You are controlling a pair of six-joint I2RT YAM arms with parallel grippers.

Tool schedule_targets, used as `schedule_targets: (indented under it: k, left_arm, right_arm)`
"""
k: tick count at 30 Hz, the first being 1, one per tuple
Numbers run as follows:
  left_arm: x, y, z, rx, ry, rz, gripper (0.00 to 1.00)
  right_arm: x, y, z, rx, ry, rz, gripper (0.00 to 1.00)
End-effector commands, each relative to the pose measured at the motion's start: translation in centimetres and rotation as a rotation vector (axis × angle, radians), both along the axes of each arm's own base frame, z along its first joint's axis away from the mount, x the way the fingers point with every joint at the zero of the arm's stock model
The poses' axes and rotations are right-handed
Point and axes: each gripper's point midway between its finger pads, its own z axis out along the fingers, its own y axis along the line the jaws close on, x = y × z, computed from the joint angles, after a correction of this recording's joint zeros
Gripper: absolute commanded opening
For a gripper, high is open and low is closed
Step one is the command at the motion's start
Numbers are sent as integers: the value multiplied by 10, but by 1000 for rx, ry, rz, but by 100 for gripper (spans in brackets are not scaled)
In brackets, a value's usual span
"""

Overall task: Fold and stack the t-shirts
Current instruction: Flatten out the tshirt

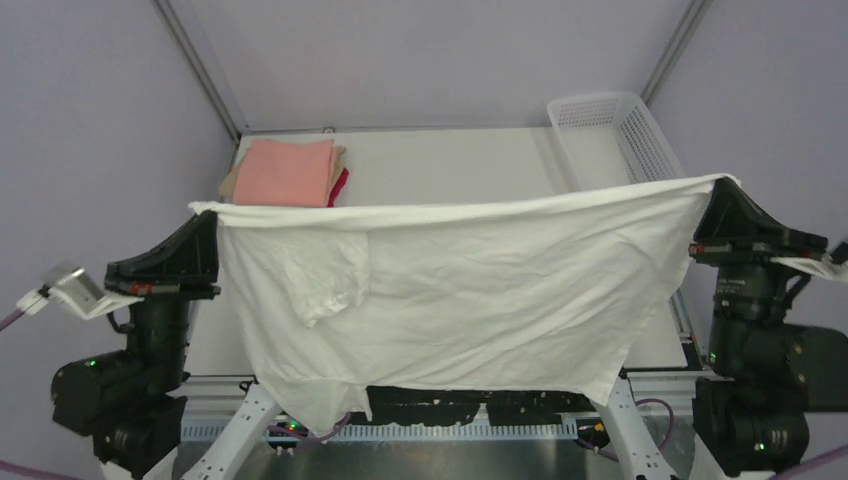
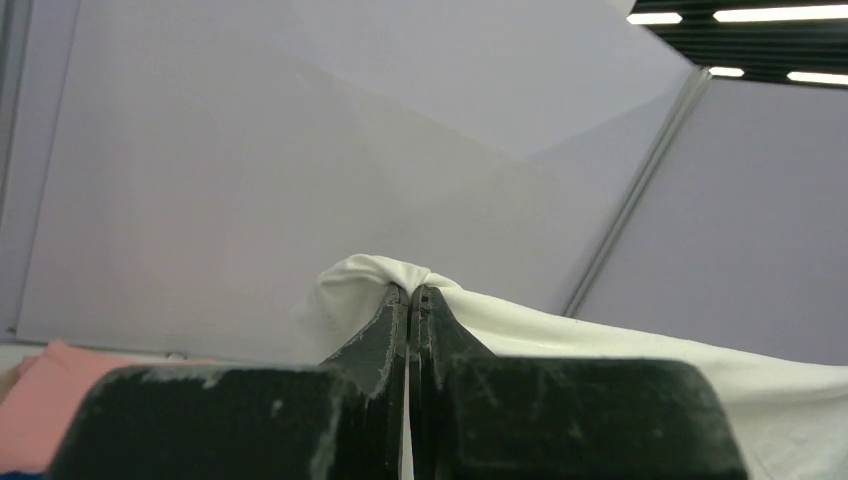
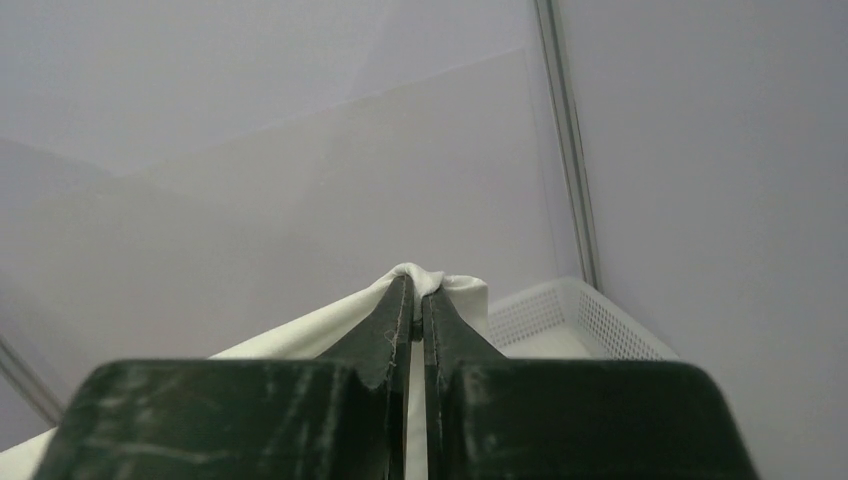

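Note:
A large white t-shirt (image 1: 470, 290) hangs stretched in the air between my two grippers, its lower part draping over the table's near edge. My left gripper (image 1: 208, 213) is shut on its left top corner, seen in the left wrist view (image 2: 412, 290) with cloth bunched over the tips. My right gripper (image 1: 722, 185) is shut on the right top corner, also in the right wrist view (image 3: 416, 283). A stack of folded t-shirts, salmon-pink (image 1: 290, 172) on top with beige and crimson edges under it, lies at the table's back left.
A white plastic mesh basket (image 1: 625, 130) stands at the table's back right, also in the right wrist view (image 3: 590, 320). The white table (image 1: 450, 165) shows behind the hanging shirt. Grey enclosure walls surround it.

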Motion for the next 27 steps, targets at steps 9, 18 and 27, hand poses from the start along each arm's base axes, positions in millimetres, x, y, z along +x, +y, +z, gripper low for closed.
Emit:
schedule_targets:
  k: [9,18,27]
  left_arm:
    - [216,-15,-239,44,698,375,0]
    - [328,-41,-392,168,1254,356,0]
    - [354,-61,-374,170,1201,266,100]
  right_arm:
    - [232,-12,-225,109,550,-51,5]
    - [355,4,-393,173,927,27,15]
    - [378,19,-379,39,957,-55,90]
